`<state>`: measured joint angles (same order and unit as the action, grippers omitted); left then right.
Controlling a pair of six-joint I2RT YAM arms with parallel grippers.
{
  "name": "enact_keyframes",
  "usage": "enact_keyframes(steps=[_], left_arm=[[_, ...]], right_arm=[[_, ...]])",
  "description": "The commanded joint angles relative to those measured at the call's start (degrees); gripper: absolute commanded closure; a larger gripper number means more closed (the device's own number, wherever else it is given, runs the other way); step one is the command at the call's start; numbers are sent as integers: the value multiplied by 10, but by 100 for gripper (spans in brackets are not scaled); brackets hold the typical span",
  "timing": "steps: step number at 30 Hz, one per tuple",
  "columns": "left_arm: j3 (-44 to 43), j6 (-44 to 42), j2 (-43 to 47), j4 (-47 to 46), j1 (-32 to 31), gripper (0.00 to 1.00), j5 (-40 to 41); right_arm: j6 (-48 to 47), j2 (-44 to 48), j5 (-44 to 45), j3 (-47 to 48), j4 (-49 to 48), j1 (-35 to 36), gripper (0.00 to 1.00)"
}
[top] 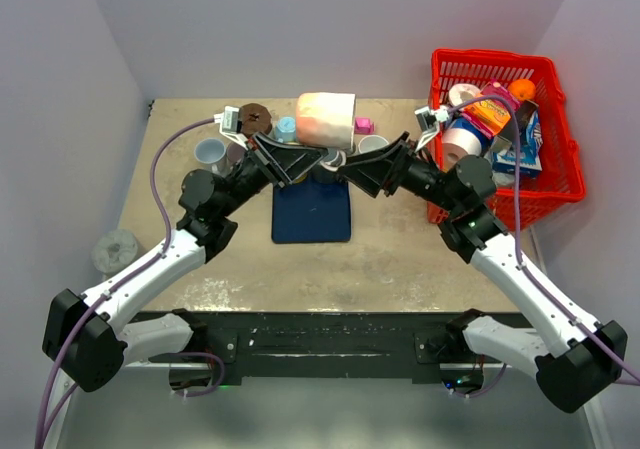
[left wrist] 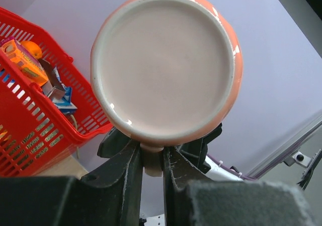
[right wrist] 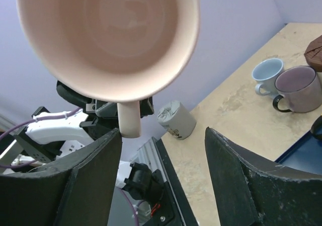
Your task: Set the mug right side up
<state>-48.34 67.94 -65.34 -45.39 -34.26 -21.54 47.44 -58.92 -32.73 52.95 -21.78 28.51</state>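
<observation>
The mug [top: 326, 119], pink-orange with a cream inside, is held in the air on its side above the back of the table. In the left wrist view its flat base [left wrist: 166, 67] faces the camera. My left gripper [left wrist: 152, 158] is shut on the mug's handle [left wrist: 152, 165] from below. The right wrist view looks into the mug's open mouth [right wrist: 108, 29], with the handle [right wrist: 128, 118] hanging down beside my left finger [right wrist: 95, 175]. My right gripper [right wrist: 163, 145] is open, just below the rim, with the handle between its fingers. Both grippers meet under the mug [top: 330, 164].
A blue mat [top: 312, 219] lies below the mug. A red basket [top: 563, 174] of groceries stands at the right. A light blue mug [right wrist: 266, 72], a mauve mug [right wrist: 300, 87] and a brown object [top: 255, 117] stand at the back left. A grey roll [right wrist: 176, 120] stands at the table's left edge.
</observation>
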Motion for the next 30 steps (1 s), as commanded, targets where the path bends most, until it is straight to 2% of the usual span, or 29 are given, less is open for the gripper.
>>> enact_keyframes(steps=[1, 7, 11, 18, 19, 21, 22, 26, 28, 29, 30], left_arm=[[-5, 14, 18, -95, -1, 100, 3], [-5, 15, 14, -108, -1, 100, -3], [-2, 18, 13, -111, -1, 100, -3], [0, 17, 12, -113, -1, 100, -6], [0, 17, 11, -113, 0, 100, -7], [-1, 16, 10, -114, -1, 100, -10], [-2, 16, 8, -114, -1, 100, -10], [-2, 12, 7, -114, -1, 100, -14], [-2, 4, 6, -112, 0, 89, -15], [-2, 1, 7, -106, -1, 73, -16], [-2, -10, 9, -103, 0, 62, -15]], right_arm=[[22, -6, -4, 27, -66, 11, 32], [24, -30, 16, 44, -79, 40, 37], [28, -44, 49, 54, -81, 57, 47], [36, -32, 87, 41, -78, 61, 73], [36, -30, 89, 40, -76, 62, 81], [35, -29, 92, 41, -71, 62, 89], [35, -29, 94, 41, -70, 62, 98], [33, -30, 94, 44, -63, 61, 100], [27, -30, 98, 49, -54, 62, 100], [23, -28, 100, 51, -42, 62, 100], [14, -27, 104, 56, -34, 61, 100]])
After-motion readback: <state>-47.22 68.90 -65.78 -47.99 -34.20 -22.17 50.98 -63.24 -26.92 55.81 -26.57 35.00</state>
